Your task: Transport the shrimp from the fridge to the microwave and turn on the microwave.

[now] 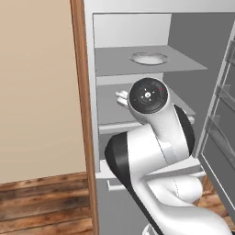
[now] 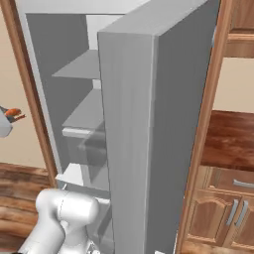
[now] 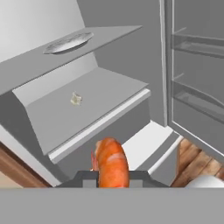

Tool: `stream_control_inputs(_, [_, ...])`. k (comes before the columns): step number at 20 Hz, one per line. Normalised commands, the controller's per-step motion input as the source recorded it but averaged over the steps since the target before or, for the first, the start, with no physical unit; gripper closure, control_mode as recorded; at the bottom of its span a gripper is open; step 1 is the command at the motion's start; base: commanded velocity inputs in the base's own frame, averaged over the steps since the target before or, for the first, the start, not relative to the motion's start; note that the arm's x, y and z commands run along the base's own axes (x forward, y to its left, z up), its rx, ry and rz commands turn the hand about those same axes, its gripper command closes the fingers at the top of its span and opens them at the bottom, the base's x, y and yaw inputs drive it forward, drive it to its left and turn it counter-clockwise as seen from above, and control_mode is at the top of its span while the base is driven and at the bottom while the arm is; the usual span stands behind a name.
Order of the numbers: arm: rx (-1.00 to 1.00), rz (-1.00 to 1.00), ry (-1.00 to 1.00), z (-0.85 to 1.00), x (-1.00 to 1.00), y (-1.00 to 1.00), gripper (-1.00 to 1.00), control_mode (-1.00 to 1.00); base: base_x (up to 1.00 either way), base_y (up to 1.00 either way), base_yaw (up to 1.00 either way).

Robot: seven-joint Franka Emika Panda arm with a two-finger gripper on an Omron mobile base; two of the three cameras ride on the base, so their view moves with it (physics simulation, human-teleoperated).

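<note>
One shrimp (image 3: 111, 162), orange-pink and curled, sits pinched in the end effector (image 3: 111, 178), whose jaws are drawn in tight against its sides. In the hand view it rises from between the dark finger tips, in front of the open fridge (image 3: 131, 52) and not on any shelf. In the right base view the same orange piece (image 2: 14, 114) shows at the far left edge, out in front of the wooden frame beside the fridge opening.

Several flat grey shelves step up inside the fridge. On the upper shelf (image 3: 100, 37) lies a shallow grey plate (image 3: 69, 42); the left base view shows the same plate (image 1: 149, 58) near the middle of that shelf. On the shelf below (image 3: 105, 94) rests a small pale beige lump (image 3: 76, 99), well apart from the shrimp and nearer the back wall. The fridge door (image 3: 197, 70) stands swung open on the right of the hand view, its clear bins stacked one above another. A wood floor (image 3: 197, 162) shows beneath the door.
</note>
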Motion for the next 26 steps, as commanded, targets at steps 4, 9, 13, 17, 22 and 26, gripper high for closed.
stream_control_inputs(4, [0.0, 0.0, 0.0, 0.0, 0.0, 0.0, 1.0, 1.0, -0.27, 0.56, -0.05])
stream_control_inputs(9, [0.0, 0.0, 0.0, 0.0, 0.0, 0.0, 1.0, 1.0, -0.49, 0.4, -0.31])
stream_control_inputs(13, [0.0, 0.0, 0.0, 0.0, 0.0, 0.0, 1.0, 1.0, -0.54, 0.19, -0.69])
stream_control_inputs(17, [0.0, 0.0, 0.0, 0.0, 0.0, 0.0, 1.0, 1.0, -0.52, 0.16, -0.72])
stream_control_inputs(22, [0.0, 0.0, 0.0, 0.0, 0.0, 0.0, 1.0, 1.0, -0.53, 0.16, -0.71])
stream_control_inputs(26, [0.0, 0.0, 0.0, 0.0, 0.0, 0.0, 1.0, 1.0, -0.56, 0.14, -0.67])
